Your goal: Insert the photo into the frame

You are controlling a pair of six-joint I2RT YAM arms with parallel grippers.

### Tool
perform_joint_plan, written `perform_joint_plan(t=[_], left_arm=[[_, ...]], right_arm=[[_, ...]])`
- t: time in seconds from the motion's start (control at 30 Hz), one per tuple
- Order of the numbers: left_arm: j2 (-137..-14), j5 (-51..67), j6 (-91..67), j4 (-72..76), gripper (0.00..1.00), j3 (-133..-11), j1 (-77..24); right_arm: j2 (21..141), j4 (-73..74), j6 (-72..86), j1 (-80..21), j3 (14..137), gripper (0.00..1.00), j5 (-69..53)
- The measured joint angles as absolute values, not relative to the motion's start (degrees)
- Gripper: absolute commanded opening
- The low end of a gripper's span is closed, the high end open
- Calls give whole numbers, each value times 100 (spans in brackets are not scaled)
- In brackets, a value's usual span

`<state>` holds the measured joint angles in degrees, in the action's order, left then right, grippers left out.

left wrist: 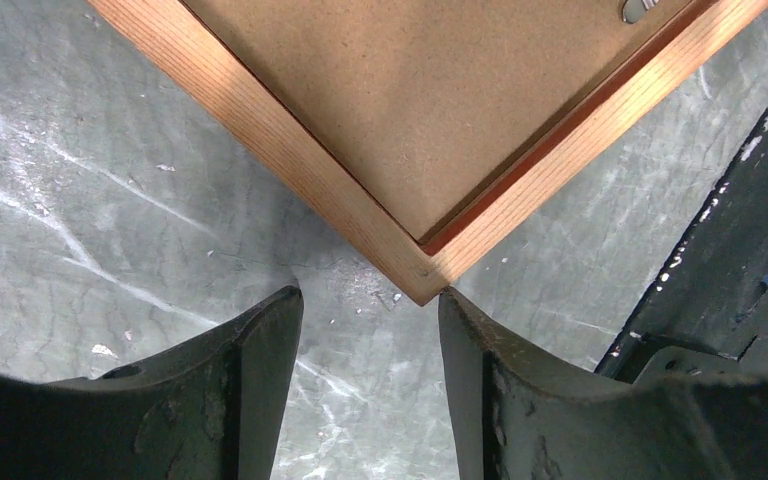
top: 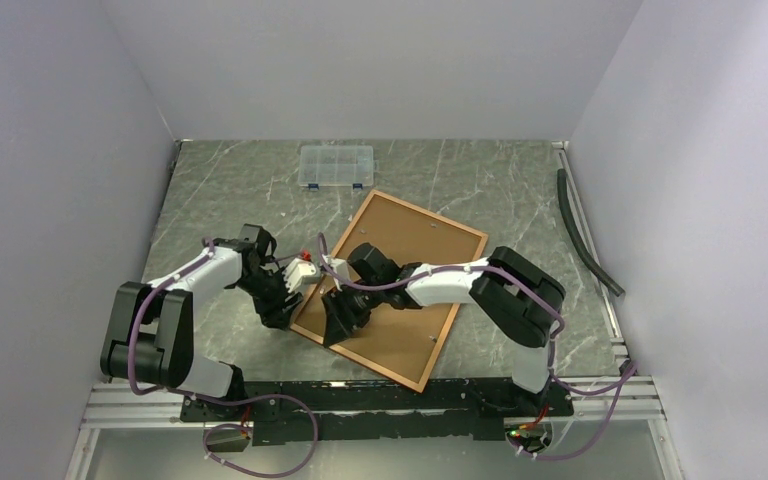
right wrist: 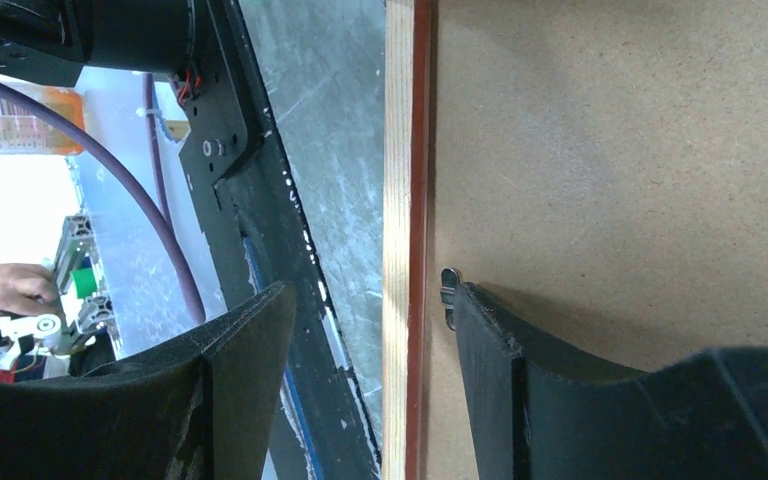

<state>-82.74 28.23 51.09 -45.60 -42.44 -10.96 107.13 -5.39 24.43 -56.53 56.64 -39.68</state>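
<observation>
Top view, frame: the frame [top: 428, 214] lies back-up and askew on the surface [top: 220, 180], with the brown backing board [top: 410, 260] seated in it. A clear box [top: 336, 166] sits close by at the far side.
Top view, grippers: the left gripper [top: 282, 312] is at the frame's left corner. The right gripper [top: 340, 330] is over the near-left rail.
Top view, photo: the photo is not visible in any view, so I cannot tell whether it is under the board.
Left wrist view: the left gripper [left wrist: 370, 310] is partly open and holds nothing. The frame's wooden corner [left wrist: 310, 170] points into the gap, its tip just beside one finger.
Right wrist view: the right gripper [right wrist: 375, 295] is partly open and straddles the rail [right wrist: 398, 200] without pinching it. One finger rests on the board beside a small metal tab [right wrist: 449, 285].
Handling: the frame is probably stiff and fairly light, with a breakable pane underneath, so it is best gripped across a rail, not the board. The tab looks small and fiddly. The board seems thin and liable to flex.
</observation>
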Motion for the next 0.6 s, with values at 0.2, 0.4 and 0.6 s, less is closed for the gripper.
perform_joint_plan(t=[0.2, 0.4, 0.6], left_arm=[[-8379, 2794, 4936, -4545, 54, -4313, -1074], [-8770, 2644, 4226, -4386, 53, -4681, -1127], [-9118, 2536, 3752, -4128, 53, -5063, -1144]], right_arm=[[10829, -464, 2453, -5561, 5802, 68, -4156], [10665, -1343, 2755, -5120, 5389, 81, -4305], [9894, -1579, 2786, -3868, 5262, 89, -4064]])
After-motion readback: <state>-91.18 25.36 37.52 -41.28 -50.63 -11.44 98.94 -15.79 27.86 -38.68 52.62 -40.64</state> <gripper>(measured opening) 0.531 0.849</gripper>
